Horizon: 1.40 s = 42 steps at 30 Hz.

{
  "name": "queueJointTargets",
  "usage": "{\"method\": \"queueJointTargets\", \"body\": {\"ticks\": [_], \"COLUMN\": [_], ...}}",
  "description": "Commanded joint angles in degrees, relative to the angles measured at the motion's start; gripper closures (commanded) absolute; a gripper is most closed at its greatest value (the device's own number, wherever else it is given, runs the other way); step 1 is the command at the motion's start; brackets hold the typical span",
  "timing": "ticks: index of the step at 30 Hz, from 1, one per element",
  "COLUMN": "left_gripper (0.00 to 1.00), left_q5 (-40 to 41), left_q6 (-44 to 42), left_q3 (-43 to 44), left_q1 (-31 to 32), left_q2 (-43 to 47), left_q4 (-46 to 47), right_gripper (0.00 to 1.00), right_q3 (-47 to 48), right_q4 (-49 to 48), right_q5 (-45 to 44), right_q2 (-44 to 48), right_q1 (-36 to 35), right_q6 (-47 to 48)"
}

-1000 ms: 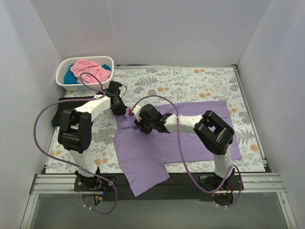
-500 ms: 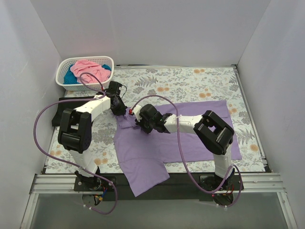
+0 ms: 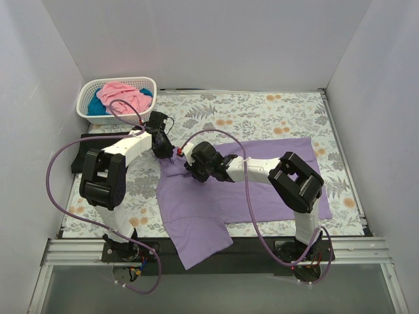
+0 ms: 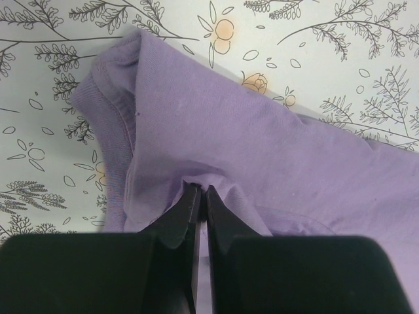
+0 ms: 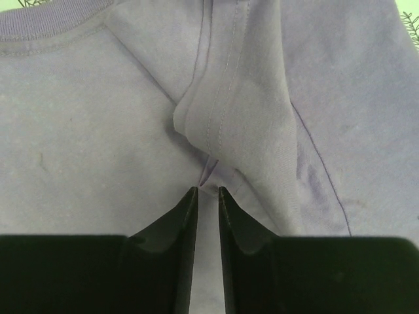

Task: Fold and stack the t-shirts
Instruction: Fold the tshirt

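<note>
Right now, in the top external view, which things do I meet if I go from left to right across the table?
White basket → left gripper → right gripper → the flat spread part of the lavender t-shirt, which begins under both grippers and reaches furthest right.

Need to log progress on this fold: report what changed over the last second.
Barely anything: the right arm's elbow seems to have edged slightly right. Nothing visibly taken or released. The right gripper stays at a pleat of the lavender t-shirt, jaws narrowly apart; the left gripper stays pinched on its fabric; the shirt and the basket lie as before.
</note>
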<state>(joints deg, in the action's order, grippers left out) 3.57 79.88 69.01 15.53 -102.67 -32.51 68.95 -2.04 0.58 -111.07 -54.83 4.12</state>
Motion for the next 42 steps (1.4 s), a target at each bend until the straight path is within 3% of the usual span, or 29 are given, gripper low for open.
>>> {"method": "queueJointTargets", "body": {"ticks": [1,14,24,34,42], "left_gripper": [1.0,1.0,1.0,1.0,1.0], "left_q5": [-0.41,-0.67,0.12,-0.14,-3.49], "left_q6": [-0.34,-0.42,-0.86,-1.04,0.54], "left_q3": [-0.46,-0.55,0.24,1.57,-5.28], "left_q1": [0.03,-0.06,-0.06,-0.06,0.29], "left_q2": [1.6,1.69,1.95,7.47,15.65], "left_q4": [0.52,0.52,-0.53,-5.8,-8.53], "right_gripper": [0.73,0.75,0.99,0.99,0.99], "right_q3": [3.21,3.74,2.68,-1.44,-4.69], "right_q4": [-1.74,-1.65,-1.56,0.2,4.24], "right_q5": [-0.32,-5.06,-6.38,-3.13,1.79], "right_q2": [0.24,-3.98,-2.14,7.35,11.75], "right_q1": [-0.54,-0.72,-0.63,-0.72,-0.63], "right_q6": [-0.6,-0.87,0.01,3.96,7.48]}}
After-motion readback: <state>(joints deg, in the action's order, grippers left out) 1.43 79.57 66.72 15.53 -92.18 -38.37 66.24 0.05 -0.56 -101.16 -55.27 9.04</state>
